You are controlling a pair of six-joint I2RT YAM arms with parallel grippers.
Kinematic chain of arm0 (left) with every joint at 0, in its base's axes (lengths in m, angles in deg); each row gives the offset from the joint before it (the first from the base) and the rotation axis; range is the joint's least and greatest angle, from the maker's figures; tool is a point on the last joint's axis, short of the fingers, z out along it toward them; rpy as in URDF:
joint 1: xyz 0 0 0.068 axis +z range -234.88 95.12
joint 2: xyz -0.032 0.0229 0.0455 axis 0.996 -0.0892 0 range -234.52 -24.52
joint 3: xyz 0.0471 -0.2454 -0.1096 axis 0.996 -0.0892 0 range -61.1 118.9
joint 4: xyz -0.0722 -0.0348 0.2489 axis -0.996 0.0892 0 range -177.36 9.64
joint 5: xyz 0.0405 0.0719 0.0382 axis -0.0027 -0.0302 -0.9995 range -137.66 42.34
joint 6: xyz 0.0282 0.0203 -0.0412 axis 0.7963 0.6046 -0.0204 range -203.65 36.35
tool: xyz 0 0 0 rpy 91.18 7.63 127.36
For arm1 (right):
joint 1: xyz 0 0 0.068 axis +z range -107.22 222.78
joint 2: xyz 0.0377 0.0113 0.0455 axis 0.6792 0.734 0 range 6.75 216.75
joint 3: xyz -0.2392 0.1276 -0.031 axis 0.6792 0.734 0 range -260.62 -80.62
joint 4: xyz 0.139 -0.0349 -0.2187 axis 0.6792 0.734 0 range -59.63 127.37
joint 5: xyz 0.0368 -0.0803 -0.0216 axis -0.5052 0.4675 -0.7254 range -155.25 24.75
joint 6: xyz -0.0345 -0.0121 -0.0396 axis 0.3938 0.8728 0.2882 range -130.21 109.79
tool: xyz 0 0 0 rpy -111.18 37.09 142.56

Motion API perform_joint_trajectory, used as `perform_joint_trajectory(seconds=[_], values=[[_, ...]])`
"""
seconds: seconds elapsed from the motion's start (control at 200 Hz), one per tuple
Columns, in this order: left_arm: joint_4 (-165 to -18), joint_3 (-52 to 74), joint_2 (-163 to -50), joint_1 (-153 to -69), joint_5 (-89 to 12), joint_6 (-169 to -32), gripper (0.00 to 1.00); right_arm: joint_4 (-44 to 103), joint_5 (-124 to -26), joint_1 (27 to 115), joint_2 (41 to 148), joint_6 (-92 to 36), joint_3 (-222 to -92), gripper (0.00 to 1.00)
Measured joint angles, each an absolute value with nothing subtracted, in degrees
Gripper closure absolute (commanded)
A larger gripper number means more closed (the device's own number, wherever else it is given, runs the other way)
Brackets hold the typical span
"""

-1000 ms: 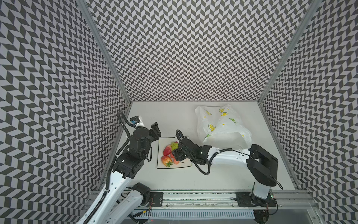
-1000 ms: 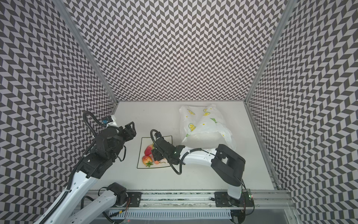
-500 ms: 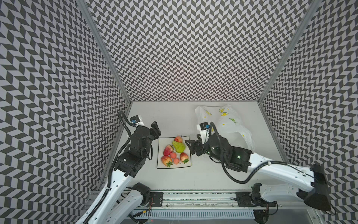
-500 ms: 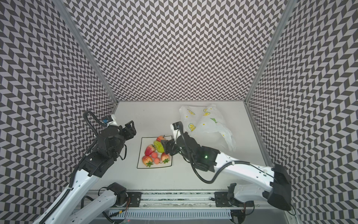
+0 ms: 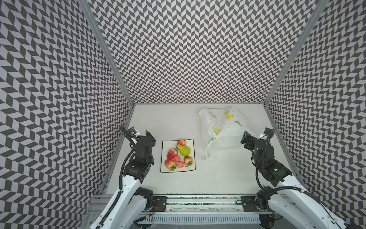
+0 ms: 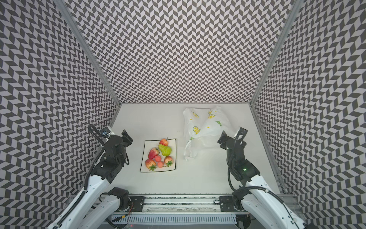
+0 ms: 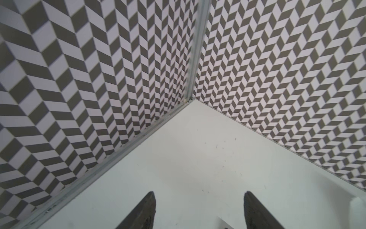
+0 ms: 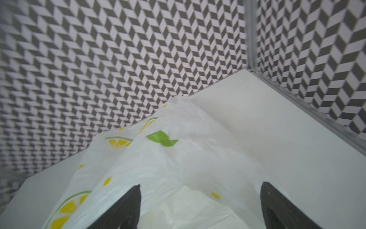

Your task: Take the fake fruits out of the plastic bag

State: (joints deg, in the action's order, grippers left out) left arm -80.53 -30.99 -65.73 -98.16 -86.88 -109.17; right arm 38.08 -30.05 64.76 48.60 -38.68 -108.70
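My right claw (image 5: 246, 137) apart, empty | bag (image 5: 221, 126) just ahead, under its tips, right arm nearer | fruit (image 5: 172, 153) on plate (image 5: 164, 145) beside left claw (image 5: 150, 136), apart too.

Fake fruits (image 5: 184, 151): glossy, smooth, plastic-looking.
Plastic bag (image 5: 221, 126): thin crinkled film, semi-translucent, slight sheen.
Plate (image 5: 166, 145): smooth white, black-edged; material unclear.
Bench (image 5: 217, 178): matt white, lightly scuffed.
Walls (image 5: 198, 49): matt printed panels.
Corner posts (image 7: 196, 49): bare brushed metal.
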Motion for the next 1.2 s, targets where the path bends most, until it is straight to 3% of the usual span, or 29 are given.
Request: perform_joint_trajectory(seconds=[0.17, 0.34, 0.691, 1.197], values=[[-91.6, -40.5, -65.8, -93.6, -87.4, -103.9, 0.22, 25.1, -28.1, 54.5, 54.0, -35.8, -98.4, 0.01], [-106.0, -49.0, -68.6, -92.6, -85.2, -97.5, 0.17, 6.2, -33.2, 49.8, 64.1, -28.4, -89.5, 0.01], [-130.4, -53.5, -84.4, -85.5, -73.1, -93.2, 0.11, -18.9, -48.5, 46.3, 84.7, -18.6, -96.5, 0.01], [-156.9, -54.0, -102.9, -85.2, -62.5, -89.3, 0.0, -43.5, -55.1, 44.8, 95.5, -14.4, -91.0, 0.01]])
